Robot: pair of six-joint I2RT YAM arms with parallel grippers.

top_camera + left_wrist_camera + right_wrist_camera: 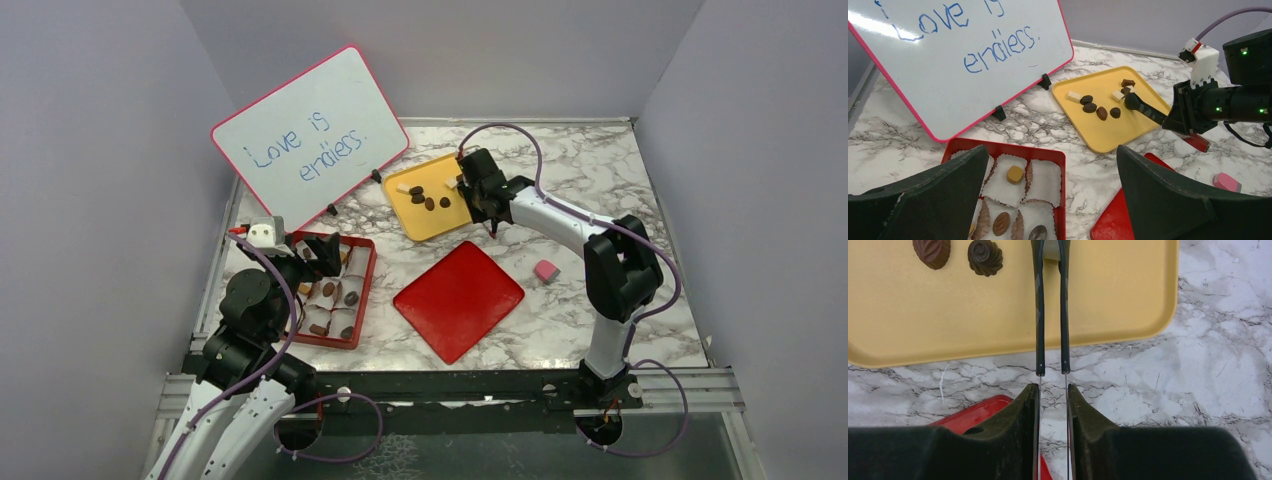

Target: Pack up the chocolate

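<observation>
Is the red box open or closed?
Open. Nothing covers the red box; its paper cups show from above. The flat red lid lies on the table beside it, not touching.

White marble-patterned tabletop (600, 170), grey veins all across. Far left on it, a pink-framed whiteboard (310, 140) stands tilted on small black feet. Just right of that sits a yellow plastic tray (425, 228). Centre, a flat red square plastic plate (458, 300), turned cornerwise. Near left, a red plastic compartment box (366, 275). Right of the plate, apart from it, a small pink cube (546, 270).
</observation>
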